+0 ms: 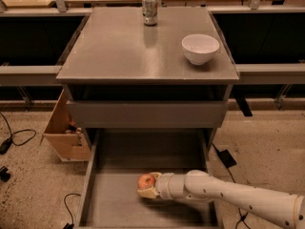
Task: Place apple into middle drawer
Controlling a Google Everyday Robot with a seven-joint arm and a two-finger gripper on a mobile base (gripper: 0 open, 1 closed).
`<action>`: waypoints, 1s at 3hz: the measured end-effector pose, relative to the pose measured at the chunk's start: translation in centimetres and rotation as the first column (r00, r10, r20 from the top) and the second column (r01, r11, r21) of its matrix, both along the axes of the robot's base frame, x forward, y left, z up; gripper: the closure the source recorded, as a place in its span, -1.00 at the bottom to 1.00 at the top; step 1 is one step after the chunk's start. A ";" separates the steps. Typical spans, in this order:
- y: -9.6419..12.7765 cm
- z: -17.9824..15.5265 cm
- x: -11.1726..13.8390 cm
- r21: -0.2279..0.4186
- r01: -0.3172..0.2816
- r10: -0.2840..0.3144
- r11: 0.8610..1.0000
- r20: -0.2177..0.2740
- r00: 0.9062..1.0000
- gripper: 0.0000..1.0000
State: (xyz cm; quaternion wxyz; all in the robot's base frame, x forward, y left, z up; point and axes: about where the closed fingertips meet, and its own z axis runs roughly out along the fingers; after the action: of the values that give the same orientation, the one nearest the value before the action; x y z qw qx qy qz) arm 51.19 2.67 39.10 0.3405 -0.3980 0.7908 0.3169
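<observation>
The middle drawer (114,204) is pulled out wide at the bottom of the view, a gray tray with low side walls. The red-orange apple (146,181) is low inside it, near the middle of its floor. My gripper (147,187) reaches in from the right on a white arm and is opening around the apple, which is at or just above the drawer floor; I cannot tell if it touches.
A white bowl (200,48) and a soda can (149,8) stand on the cabinet top (119,51). A closed gray drawer front (145,113) sits above the open drawer. A cardboard box (64,132) and cables lie on the floor at left.
</observation>
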 end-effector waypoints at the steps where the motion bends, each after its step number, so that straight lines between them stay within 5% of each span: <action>1: 0.0 0.0 0.0 0.000 0.000 0.000 1.000 0.000 1.000 0.15; 3: 0.0 0.0 0.0 0.000 0.000 0.000 1.000 0.000 1.000 -0.78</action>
State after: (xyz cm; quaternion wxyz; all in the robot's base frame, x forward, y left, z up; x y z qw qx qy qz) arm 51.18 2.68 39.10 0.3404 -0.3980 0.7907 0.3170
